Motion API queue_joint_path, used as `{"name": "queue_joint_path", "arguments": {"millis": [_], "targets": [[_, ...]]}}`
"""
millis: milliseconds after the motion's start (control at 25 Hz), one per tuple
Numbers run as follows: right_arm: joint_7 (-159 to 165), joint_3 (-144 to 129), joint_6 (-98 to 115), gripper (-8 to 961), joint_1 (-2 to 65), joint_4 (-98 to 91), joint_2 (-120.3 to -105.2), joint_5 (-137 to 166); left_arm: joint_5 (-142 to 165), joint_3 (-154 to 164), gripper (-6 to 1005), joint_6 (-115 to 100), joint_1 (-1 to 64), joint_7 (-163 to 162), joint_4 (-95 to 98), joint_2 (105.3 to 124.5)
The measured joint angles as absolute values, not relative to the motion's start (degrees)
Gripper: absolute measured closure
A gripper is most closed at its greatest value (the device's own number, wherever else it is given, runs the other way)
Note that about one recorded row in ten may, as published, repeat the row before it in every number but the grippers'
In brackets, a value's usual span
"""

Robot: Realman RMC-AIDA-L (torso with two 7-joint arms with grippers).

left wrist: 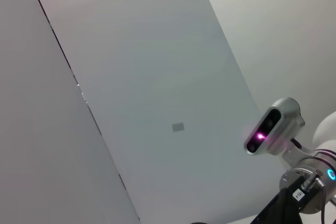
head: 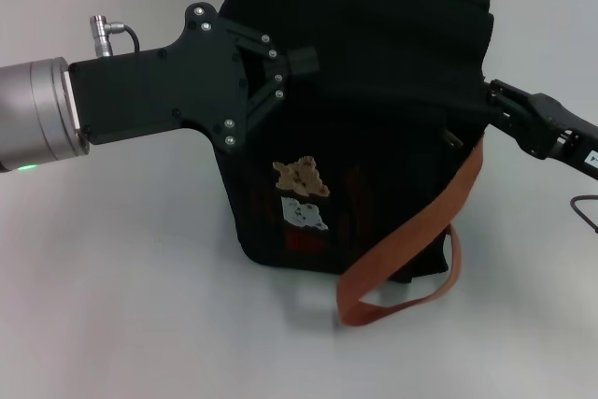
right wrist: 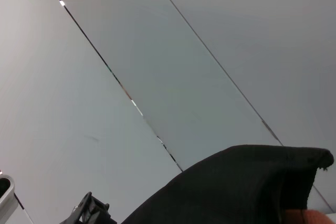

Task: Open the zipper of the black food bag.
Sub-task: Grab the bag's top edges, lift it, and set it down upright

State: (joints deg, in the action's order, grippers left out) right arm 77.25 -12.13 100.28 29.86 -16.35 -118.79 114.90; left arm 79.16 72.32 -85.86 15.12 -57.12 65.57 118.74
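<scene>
Left gripper [head: 304, 61] reaches across from the left and lies over the upper left face of the black food bag [head: 374, 137]; its linkage arms converge toward the tip and the fingers are closed, but black on black hides whether they hold anything, so I cannot tell; its body also covers that part of the bag. Bag stands on the pale table [head: 121, 277], with a tan bear patch [head: 301, 176] and a pale one [head: 306, 213] on its front; an orange-brown strap [head: 411, 249] loops down to the right. Right gripper [head: 495, 92] meets the bag's upper right corner, not yet closed on fabric; the zipper itself cannot be made out. Left wrist view shows only wall panels and the right arm with its wrist camera [left wrist: 273, 127]; the right wrist view shows a fold of the bag [right wrist: 236, 187] against the wall.
</scene>
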Motion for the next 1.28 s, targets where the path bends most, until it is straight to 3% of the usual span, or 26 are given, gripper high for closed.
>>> {"name": "queue_joint_path", "arguments": {"millis": [120,880,1080,1280], "targets": [[77.25,-12.13,100.27,697,29.9,-16.4,-118.76,114.87,79.07,72.33,995,-85.82,15.12,-57.06,65.56,118.74],[81.8,-13.37,98.26,868,30.57,-16.67,-118.62,115.25,79.01,72.5,992,-85.63,15.3,-56.42,65.03,118.74],[82.95,-13.44,98.18,858,30.63,-16.74,-118.47,115.3,79.0,72.43,991,-85.63,15.29,-56.38,64.77,118.74],[83.91,-13.46,97.74,785,30.57,-16.79,-118.47,115.32,78.89,72.37,990,-85.76,15.29,-55.82,64.08,118.74]]}}
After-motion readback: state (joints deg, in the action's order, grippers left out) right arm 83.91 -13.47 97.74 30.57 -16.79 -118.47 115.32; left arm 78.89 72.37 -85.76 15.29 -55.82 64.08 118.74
